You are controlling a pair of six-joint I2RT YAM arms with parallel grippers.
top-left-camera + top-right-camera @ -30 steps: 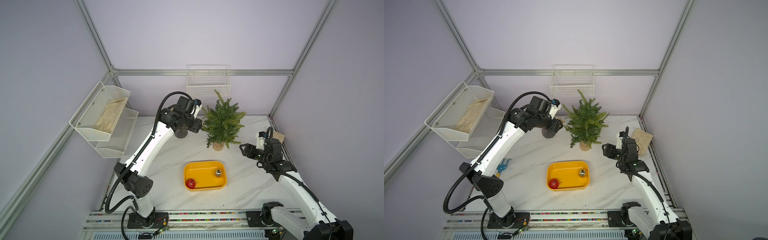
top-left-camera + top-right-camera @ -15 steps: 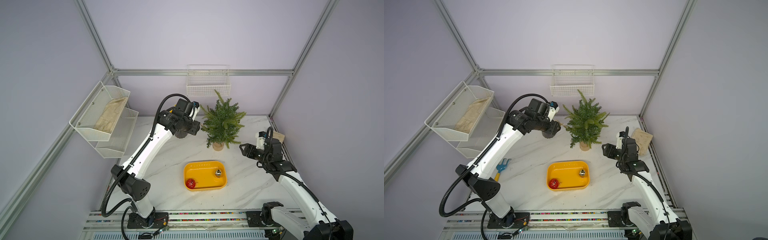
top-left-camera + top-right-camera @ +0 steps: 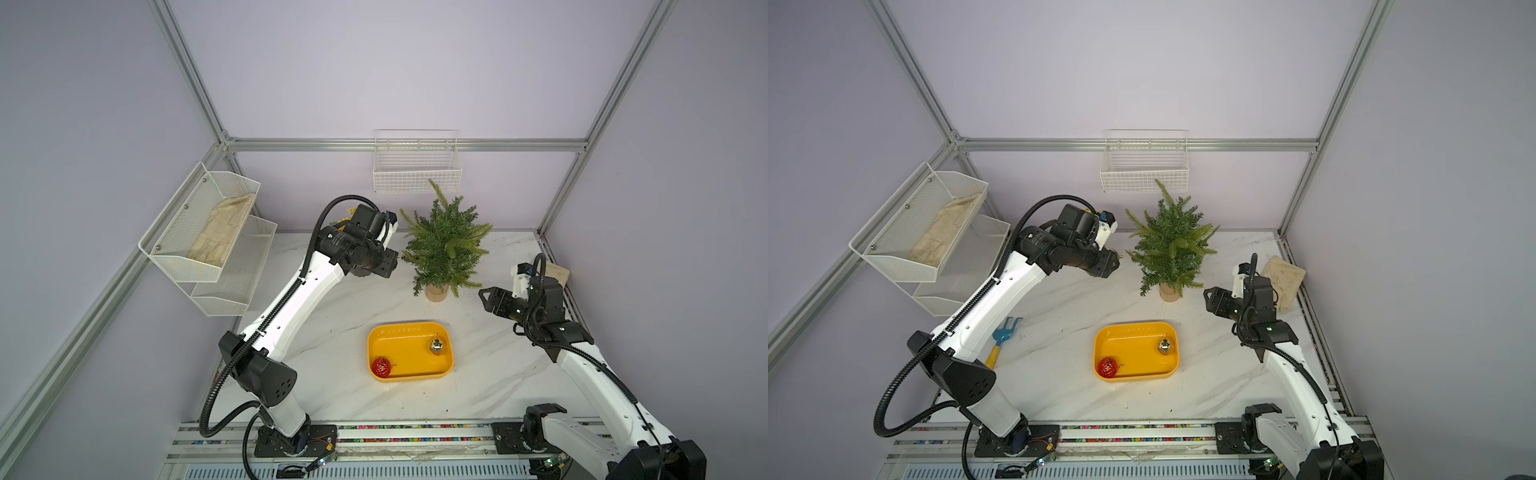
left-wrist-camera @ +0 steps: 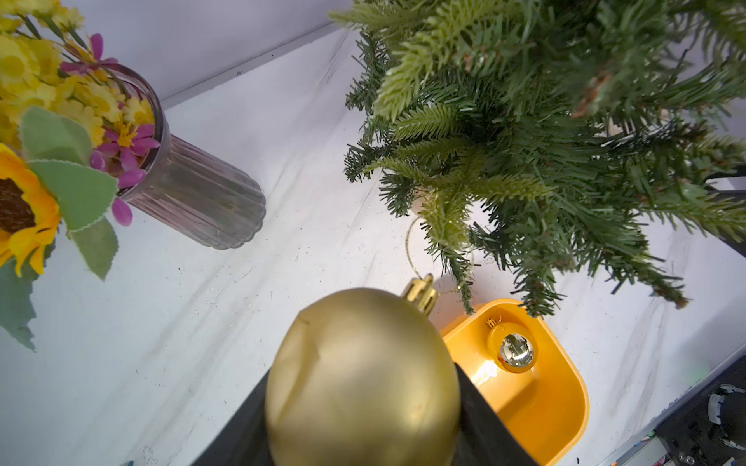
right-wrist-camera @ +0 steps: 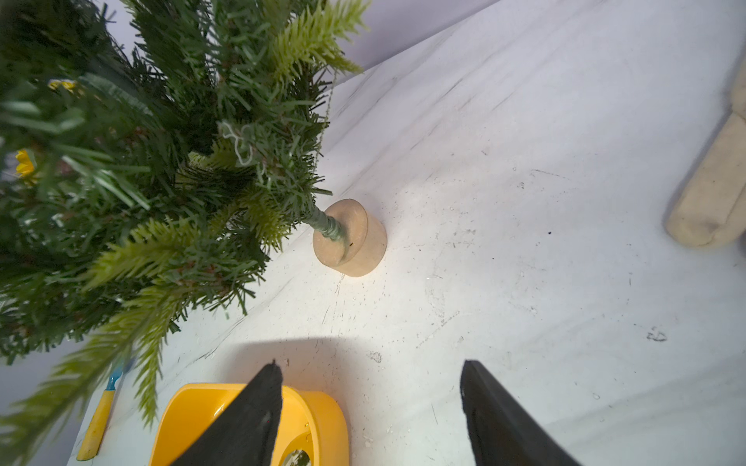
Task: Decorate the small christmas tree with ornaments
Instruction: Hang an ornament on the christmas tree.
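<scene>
Marble tabletop (image 3: 332, 340) | left gripper (image 3: 386, 264) clenched on matte gold bauble (image 4: 361, 379), aimed at small christmas tree (image 3: 444, 245) branch tip for hanging | right gripper (image 5: 369, 363) parted, empty, on standby near trunk

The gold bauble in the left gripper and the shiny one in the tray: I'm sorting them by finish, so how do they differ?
Finish: the gold bauble is smooth and matte, while the shiny bauble is mirrored and reflects its surroundings.
Place: the gold bauble is held up in the left gripper beside the small christmas tree, while the shiny bauble lies in the yellow tray.
Both are round with a gold cap.
</scene>
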